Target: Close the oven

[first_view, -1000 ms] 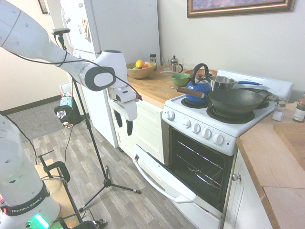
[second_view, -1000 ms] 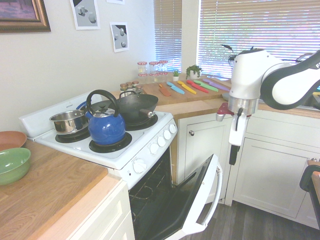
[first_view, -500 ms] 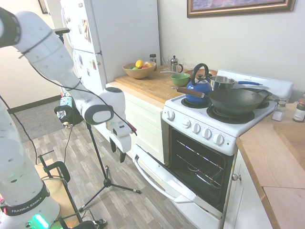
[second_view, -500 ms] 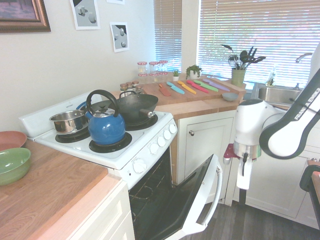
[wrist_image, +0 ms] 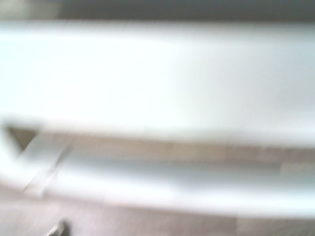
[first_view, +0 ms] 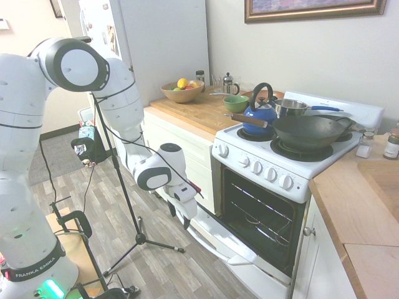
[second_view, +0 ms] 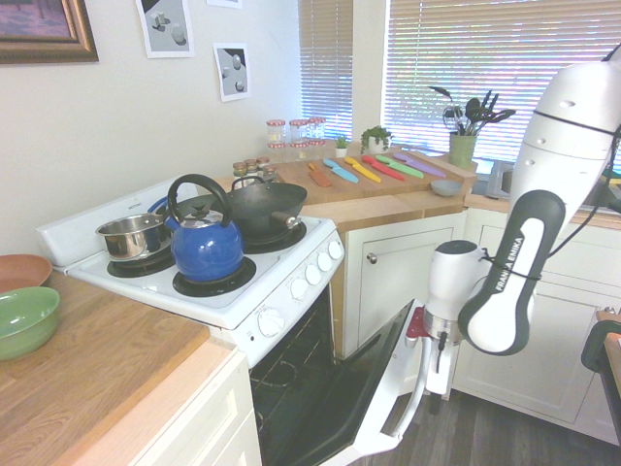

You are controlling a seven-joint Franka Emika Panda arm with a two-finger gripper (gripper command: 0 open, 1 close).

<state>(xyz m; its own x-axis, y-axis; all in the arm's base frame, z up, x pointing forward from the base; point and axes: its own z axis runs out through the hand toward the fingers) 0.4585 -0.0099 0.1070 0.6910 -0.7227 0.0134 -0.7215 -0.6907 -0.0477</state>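
My wrist view blurs the door handle point(wrist_image: 172, 189); in the second exterior view, my arm point(second_view: 553, 165) leaves frame toward two o'clock.

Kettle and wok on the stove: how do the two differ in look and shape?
The kettle is blue, while the wok is dark gray. The kettle is rounded and lidded, whereas the wok is wide and open. The kettle has an arched black handle over its top; the wok has a long handle out to one side. Both sit on coil burners.
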